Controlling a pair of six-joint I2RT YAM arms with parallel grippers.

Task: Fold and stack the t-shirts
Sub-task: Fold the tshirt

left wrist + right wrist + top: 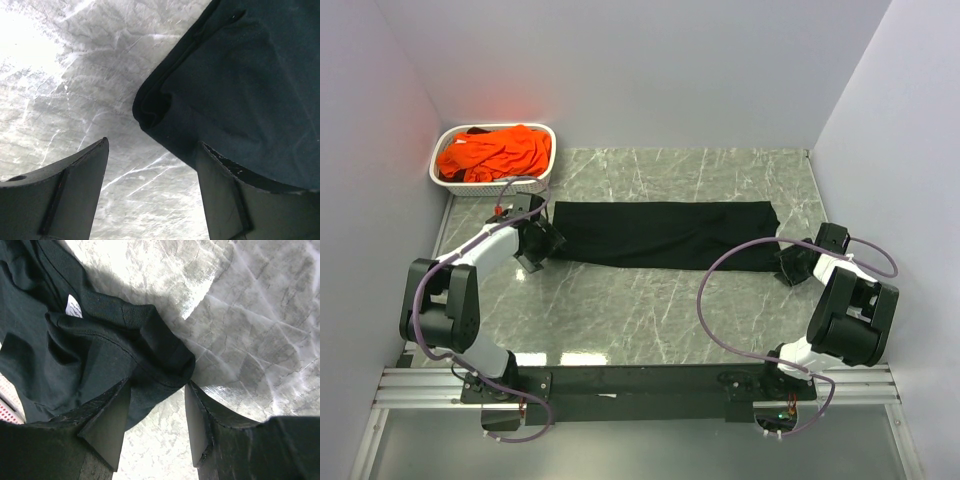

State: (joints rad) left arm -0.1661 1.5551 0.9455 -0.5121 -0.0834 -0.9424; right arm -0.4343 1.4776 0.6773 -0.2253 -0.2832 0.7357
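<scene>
Black t-shirt point(660, 235) lies in a long strip on the table point(650, 300); left gripper point(152, 147) is open at its left end, holding nothing; right gripper point(159, 385) has its fingers around the right end, but I cannot tell if it squeezes; orange t-shirts point(495, 152) sit in the basket point(445, 180).

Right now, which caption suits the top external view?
Long folded black cloth t-shirt lies flat on grey marbled table; bright orange cloth t-shirts fill white latticed plastic basket.
</scene>
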